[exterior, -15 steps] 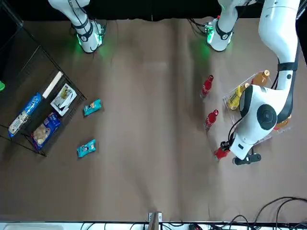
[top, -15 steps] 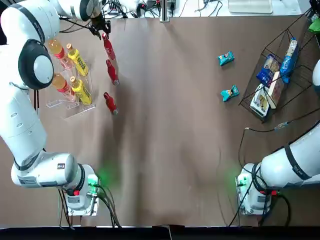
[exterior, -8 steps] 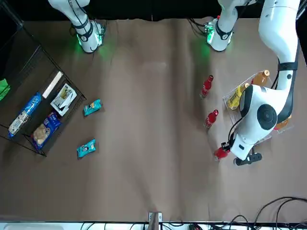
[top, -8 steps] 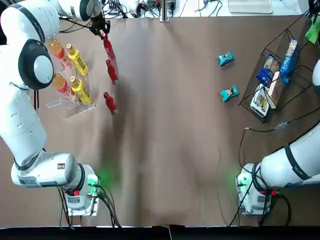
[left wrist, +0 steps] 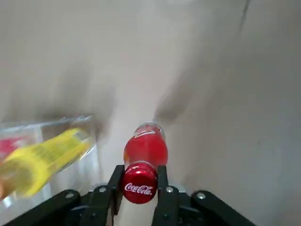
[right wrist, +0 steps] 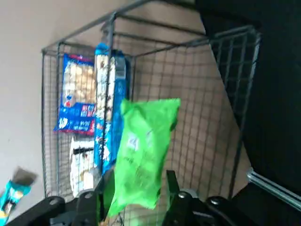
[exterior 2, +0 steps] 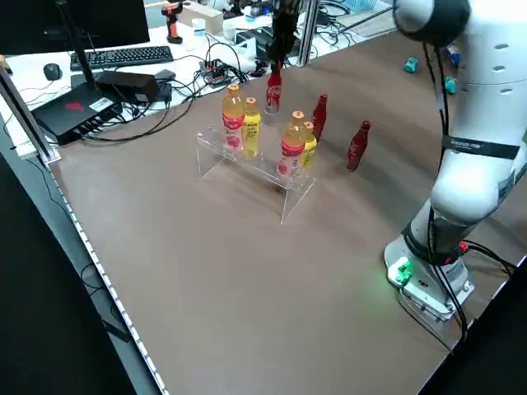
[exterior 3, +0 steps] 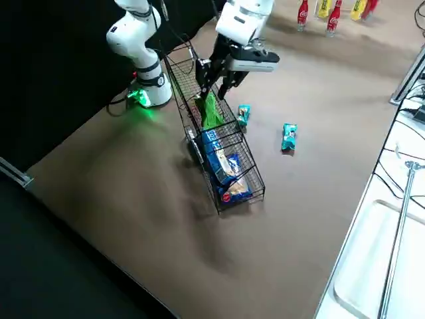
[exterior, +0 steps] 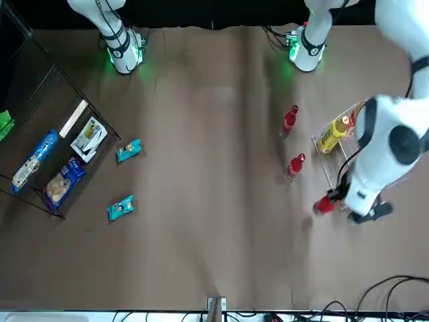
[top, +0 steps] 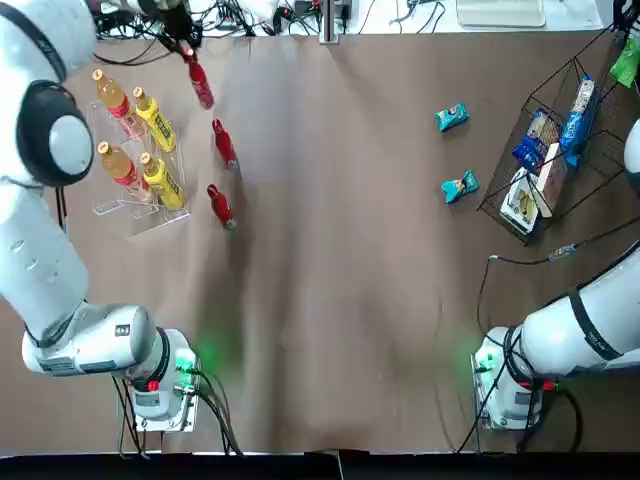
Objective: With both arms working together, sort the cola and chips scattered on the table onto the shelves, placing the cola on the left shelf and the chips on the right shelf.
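2 colas (top: pixel 222 143) and 2 teal chips (top: pixel 452 117) lay unsorted; other items were shelved already. Left gripper (left wrist: pixel 139 188) clamped 1 cola (left wrist: pixel 143 151) beside the rack (top: pixel 135 215); right gripper (right wrist: pixel 138 195) had released green chips (right wrist: pixel 143 148) into the basket (right wrist: pixel 221 113).

1 cola bottle (left wrist: pixel 145 150) gripped by cap, off desk, by clear left shelf (top: pixel 140 215); 2 colas (top: pixel 222 142) upright nearby. Green chips (right wrist: pixel 143 150) released into wire right shelf (top: pixel 590 165); 2 teal packets (top: pixel 459 185) on desk.

Your left gripper (top: pixel 186 47) now carries its cola bottle (top: pixel 198 82) off the table toward ten o'clock, nearing the clear shelf (top: pixel 120 150).
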